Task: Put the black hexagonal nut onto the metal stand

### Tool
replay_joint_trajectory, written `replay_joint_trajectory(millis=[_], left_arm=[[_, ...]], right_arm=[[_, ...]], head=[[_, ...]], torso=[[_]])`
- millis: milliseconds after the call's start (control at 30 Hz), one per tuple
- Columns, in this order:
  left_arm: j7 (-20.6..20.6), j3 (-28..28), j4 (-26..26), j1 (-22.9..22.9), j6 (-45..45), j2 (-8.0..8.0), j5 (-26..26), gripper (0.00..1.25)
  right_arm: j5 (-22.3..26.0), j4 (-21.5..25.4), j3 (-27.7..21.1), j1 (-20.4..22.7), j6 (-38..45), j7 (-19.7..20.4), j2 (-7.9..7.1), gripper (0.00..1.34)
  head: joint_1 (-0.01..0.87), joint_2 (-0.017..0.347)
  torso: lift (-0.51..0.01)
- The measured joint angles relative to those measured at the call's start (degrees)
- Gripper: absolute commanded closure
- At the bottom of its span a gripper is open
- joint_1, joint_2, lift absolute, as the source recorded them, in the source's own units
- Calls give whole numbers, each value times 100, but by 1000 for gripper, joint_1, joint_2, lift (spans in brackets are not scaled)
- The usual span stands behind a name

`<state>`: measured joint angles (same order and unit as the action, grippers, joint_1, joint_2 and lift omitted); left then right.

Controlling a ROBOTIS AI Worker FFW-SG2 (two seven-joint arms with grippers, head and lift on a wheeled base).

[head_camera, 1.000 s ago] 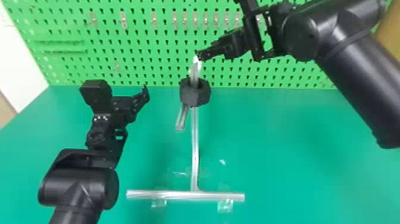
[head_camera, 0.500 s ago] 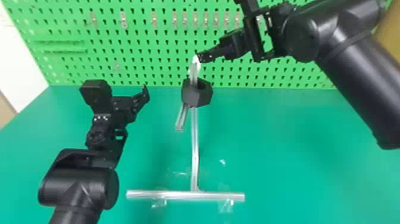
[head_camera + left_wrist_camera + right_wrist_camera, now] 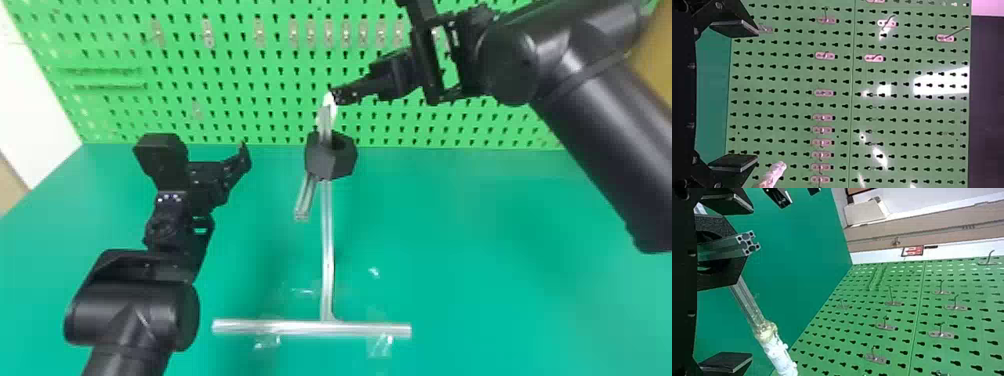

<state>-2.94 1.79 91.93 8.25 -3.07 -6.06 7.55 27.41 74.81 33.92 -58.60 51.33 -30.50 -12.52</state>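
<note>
Black hexagonal nut (image 3: 336, 169) hangs around the metal stand (image 3: 327, 245), green pegboard (image 3: 270, 111) behind.

The green table (image 3: 480, 260) has a straight far edge. Well in from that edge and the far left corner stands the metal stand (image 3: 327, 240), with 2 pieces of clear tape (image 3: 381, 346) at its base bar (image 3: 300, 328).

We see a teal-green table (image 3: 490, 260), and a brighter green board (image 3: 250, 110) patterned with rows of dark keyhole slots and dotted with grey hooks (image 3: 207, 34). Our nut (image 3: 325, 165) is black, faintly speckled in the right wrist view. The stand (image 3: 327, 250) is silvery, its lump (image 3: 766, 332) yellowish beside white; we find a red-and-white sign (image 3: 912, 250)
</note>
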Motion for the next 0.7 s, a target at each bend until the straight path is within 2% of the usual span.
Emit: replay_joint_trajectory(millis=[200,367,533,700], left_arm=[[48,-47,4,-20,0,-1,4,153],[57,-101,45,-59,0,-1,9,153],[57,-141,83,-91,0,-1,11,153],[57,-145,101,-96,0,-1,22,153]], right_arm=[[-47,377,-555,400,62,0,54,-1],[-217,848,-1400,1057,-77,0,182,-1],[-362,973,-2147,1750,-555,0,356,-1],[-553,975,-2658,2254,-945,31,472,-1]], head=[[693,81],[693,81],[693,81],[693,81]], torso=[[-1],[-1],[-1],[-1]])
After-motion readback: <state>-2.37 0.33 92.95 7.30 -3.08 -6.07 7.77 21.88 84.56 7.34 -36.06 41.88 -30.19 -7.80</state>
